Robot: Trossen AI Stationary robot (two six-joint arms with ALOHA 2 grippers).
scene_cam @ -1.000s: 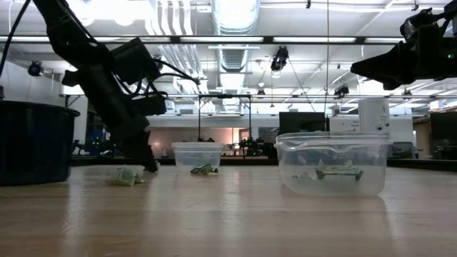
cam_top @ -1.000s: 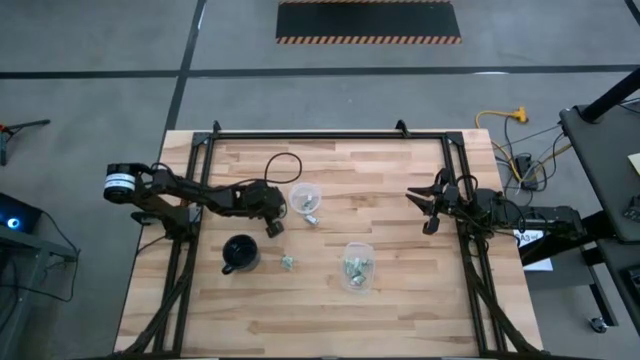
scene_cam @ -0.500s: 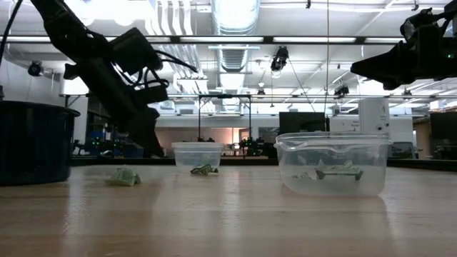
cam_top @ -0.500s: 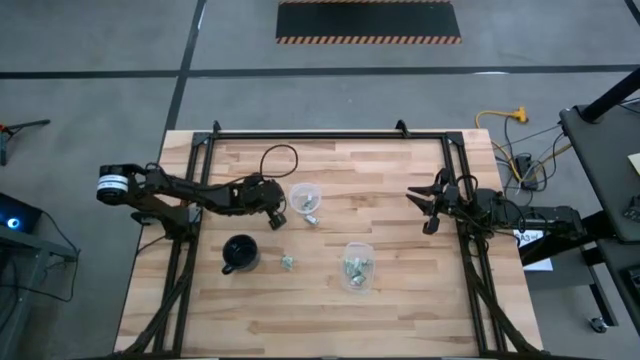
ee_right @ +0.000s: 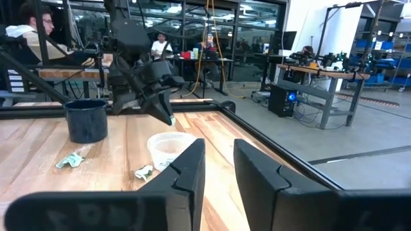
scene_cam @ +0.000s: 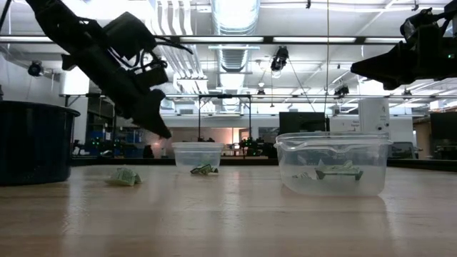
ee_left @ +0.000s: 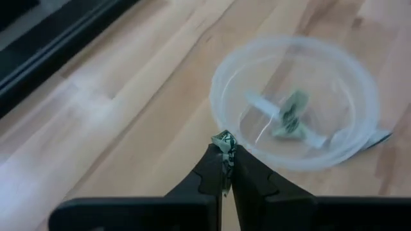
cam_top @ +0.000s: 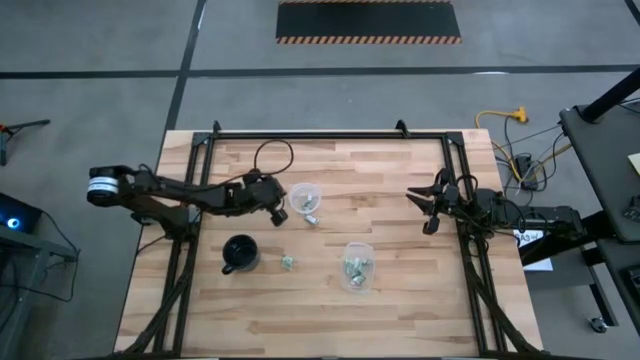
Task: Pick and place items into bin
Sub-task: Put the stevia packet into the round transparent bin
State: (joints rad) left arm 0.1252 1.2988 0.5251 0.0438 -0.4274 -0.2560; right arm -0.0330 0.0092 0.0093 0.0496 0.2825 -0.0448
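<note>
Items: one small green piece (ee_left: 224,142) pinched in left gripper (ee_left: 221,168), jaws clamped on it, raised just beside round tub (ee_left: 295,102). Others lie loose on surface (cam_top: 400,180) or in either tub (cam_top: 356,266). Right gripper (ee_right: 217,163) waits at the surface's right edge, jaws apart. Risk: thin grip at piece's edge; releasing short would drop it outside the rim.

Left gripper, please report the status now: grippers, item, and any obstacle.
Left gripper shut on a small green piece, raised beside the round clear container. Right gripper open, waiting at the table's right edge. Nothing seen in the way.
</note>
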